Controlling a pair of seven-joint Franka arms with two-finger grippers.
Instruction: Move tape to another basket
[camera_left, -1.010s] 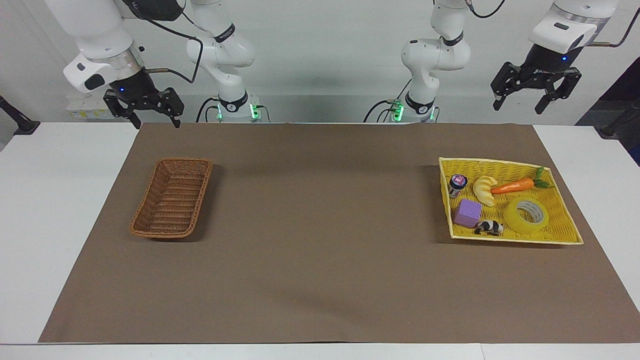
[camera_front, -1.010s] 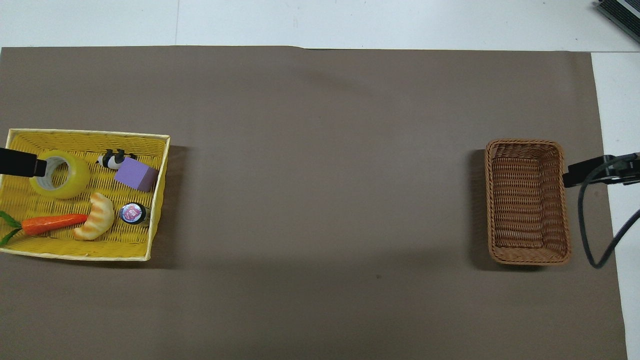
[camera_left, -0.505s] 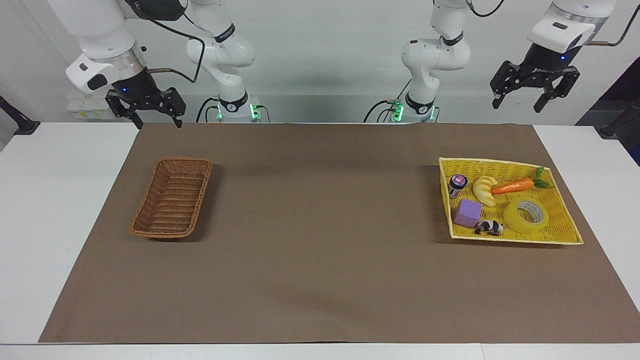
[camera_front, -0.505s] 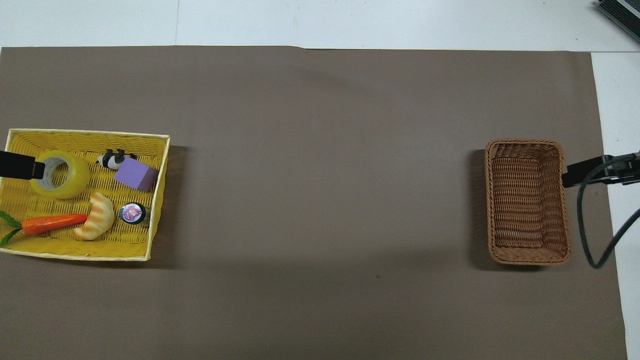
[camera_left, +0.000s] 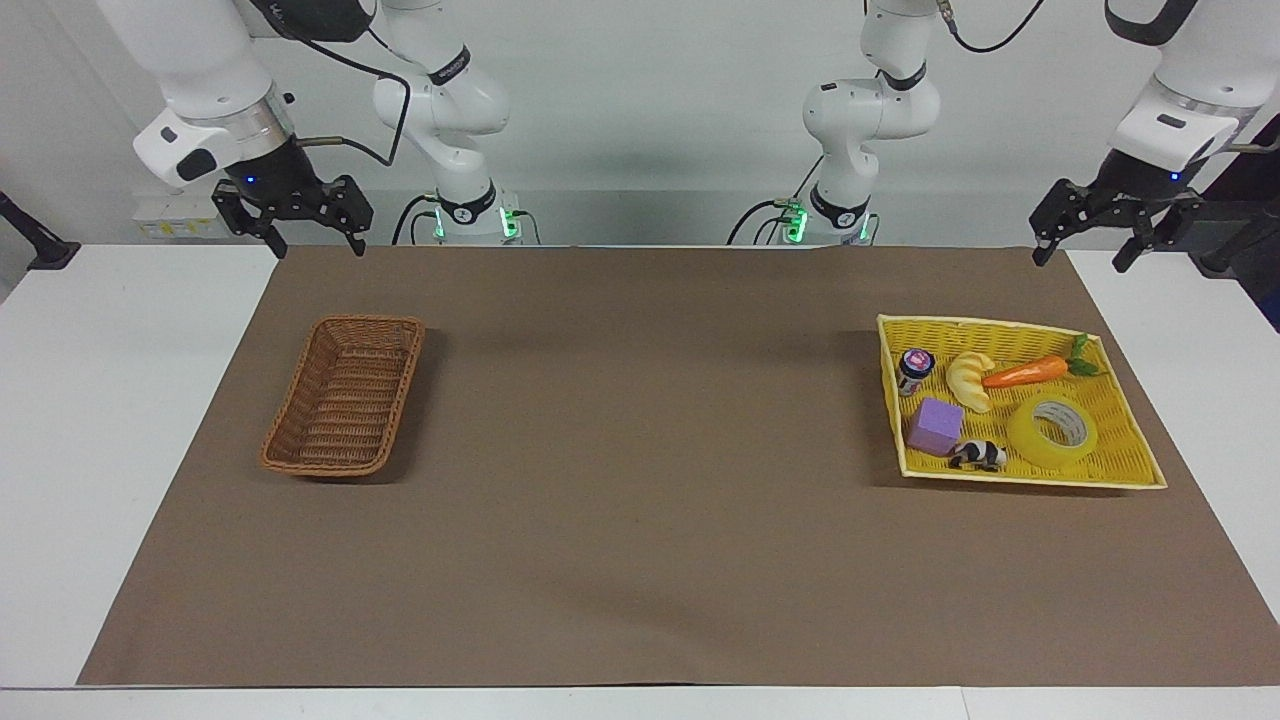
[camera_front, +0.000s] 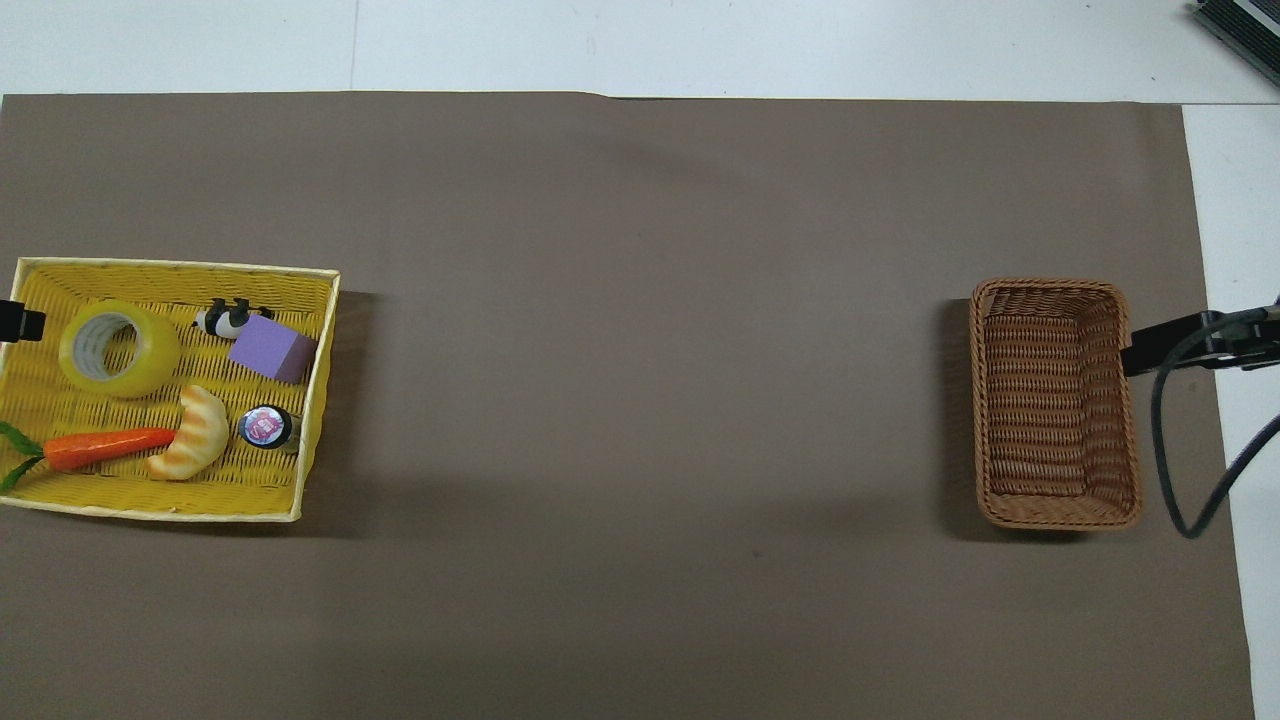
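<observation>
While the brown mat (camera_left: 640, 560) covers the white tabletop (camera_left: 90, 420), the yellow basket (camera_left: 1140, 455) holds the tape (camera_left: 1052, 433), well apart from the released left hand (camera_left: 1085, 250) raised over the mat's corner. Brown basket (camera_left: 345, 395) lies near the released right hand (camera_left: 312, 243). Only the facing view shows both hands whole.

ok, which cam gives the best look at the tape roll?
Overhead view: the tape lies flat in the yellow basket, ring and core seen almost straight down, nothing covering it. Facing view shows it too, unobstructed, but slantwise, so the ring looks squashed.
</observation>
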